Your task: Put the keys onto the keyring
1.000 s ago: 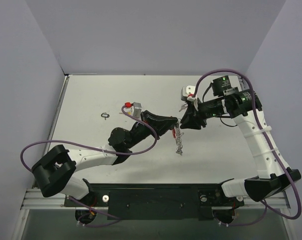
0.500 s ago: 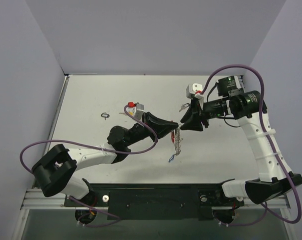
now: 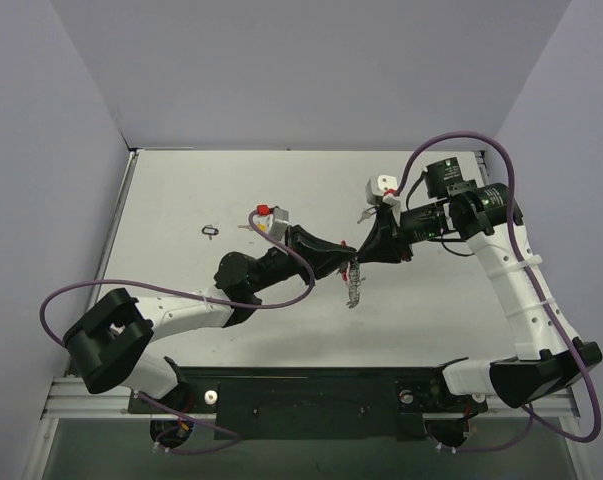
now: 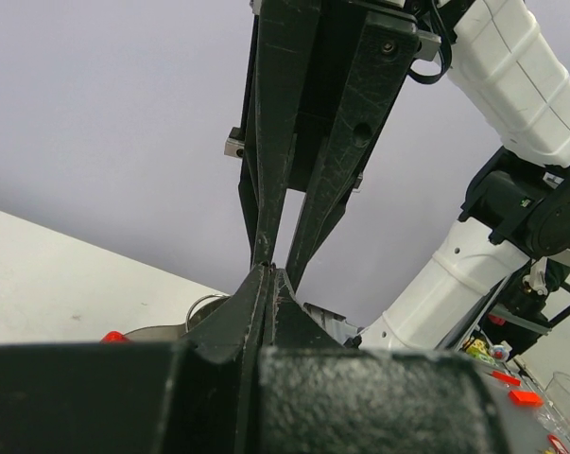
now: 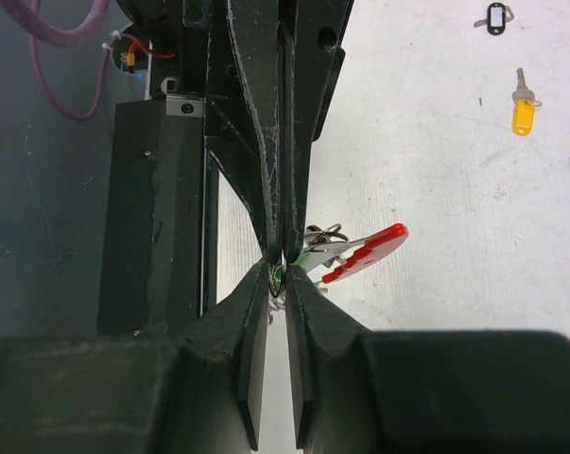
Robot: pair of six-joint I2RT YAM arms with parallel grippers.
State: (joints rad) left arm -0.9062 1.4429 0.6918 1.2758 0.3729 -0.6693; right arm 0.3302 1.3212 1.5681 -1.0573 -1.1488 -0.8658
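White table [image 3: 181, 200], pale lilac walls [image 3: 281, 70]. At centre frame the left gripper [image 3: 350, 260] is clamped on the keyring [image 3: 355, 287], which trails down-frame from its tips. The right gripper [image 3: 362, 254] meets it tip to tip, jaws narrowed to a slit at the ring; whether they pinch it is unclear. A yellow key [image 5: 522, 115] lies on the table, upper right of the right wrist view.

Keyring [image 5: 324, 244]: silver metal, bright; its curved piece [image 5: 365, 253] was glossy red plastic. Key [image 5: 522, 112]: dull silver metal shank, smooth yellow plastic head. Surface [image 5: 436, 170] looked matt white, faintly speckled. Left gripper [image 5: 282, 248] jaws were matt black plastic, finely scratched. Right arm shell [image 4: 511, 66]: smooth white plastic.
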